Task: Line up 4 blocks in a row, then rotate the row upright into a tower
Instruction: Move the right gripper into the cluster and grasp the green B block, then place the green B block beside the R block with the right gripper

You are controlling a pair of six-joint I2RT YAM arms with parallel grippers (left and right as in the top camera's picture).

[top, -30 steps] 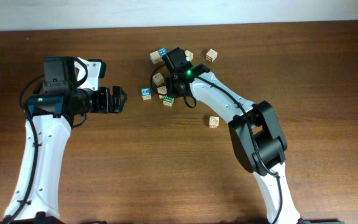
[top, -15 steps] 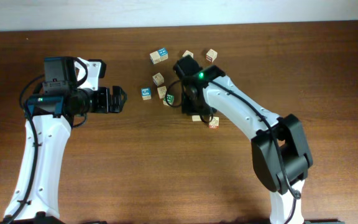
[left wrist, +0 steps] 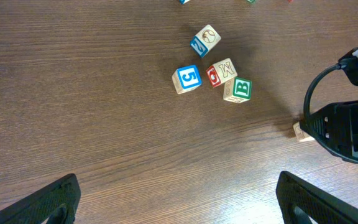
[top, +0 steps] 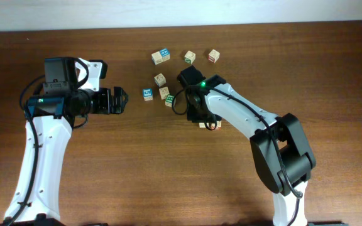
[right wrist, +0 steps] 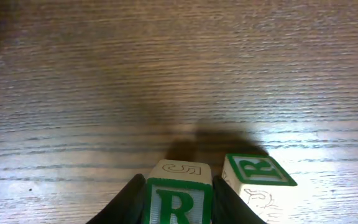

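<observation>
In the right wrist view a pale cube with a green "R" (right wrist: 179, 202) sits between the fingers of my right gripper (right wrist: 179, 208), which press both of its sides just above the table. A second green "R" cube (right wrist: 257, 177) lies close on its right. Overhead, my right gripper (top: 203, 120) partly covers the held cube, and both it and the neighbouring cube (top: 215, 125) peek out. A green "B" cube (left wrist: 238, 89), a red-printed cube (left wrist: 221, 72) and a tan cube (top: 160, 80) form a cluster. My left gripper (left wrist: 179, 205) hangs open and empty, left of the cluster.
A blue "5" cube (left wrist: 187, 79) lies close to the cluster. Farther back lie a blue cube (top: 161, 56), a green-printed cube (top: 189, 58) and a red-printed cube (top: 213, 55). The table's far edge runs just behind them.
My right gripper has swung from the cluster toward the near right, carrying the green "R" cube, and is now beside the lone cube there. The left arm has not moved.
</observation>
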